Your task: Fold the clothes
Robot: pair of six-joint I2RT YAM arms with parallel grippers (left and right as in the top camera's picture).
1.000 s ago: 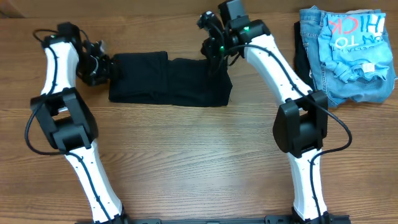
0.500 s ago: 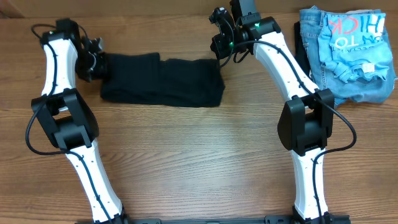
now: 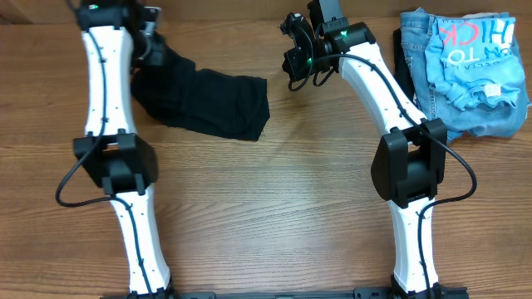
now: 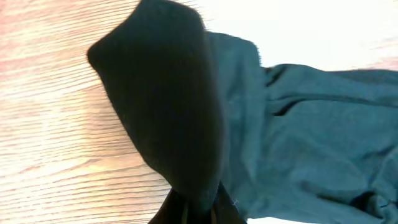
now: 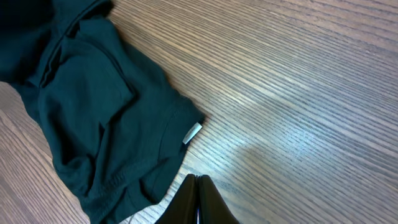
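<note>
The black T-shirt (image 3: pixel 208 101) lies folded into a strip at the back left of the table, its left end lifted. My left gripper (image 3: pixel 150 35) is shut on that end. In the left wrist view the cloth (image 4: pixel 168 112) bulges up out of the closed fingers (image 4: pixel 198 208) and trails off to the right. My right gripper (image 3: pixel 291 71) hovers right of the shirt, shut and empty. The right wrist view shows its closed tips (image 5: pixel 198 180) over bare wood beside the shirt's (image 5: pixel 93 118) edge, near a small white label (image 5: pixel 192 133).
A pile of blue denim jeans (image 3: pixel 428 95) with a light blue printed shirt (image 3: pixel 478 62) on top sits at the back right corner. Both arms rise from bases at the table's front edge.
My left gripper closed on the shirt's left end and pulled it up and back, dragging the shirt leftward and skewing it. The right gripper stayed shut and near the back.
</note>
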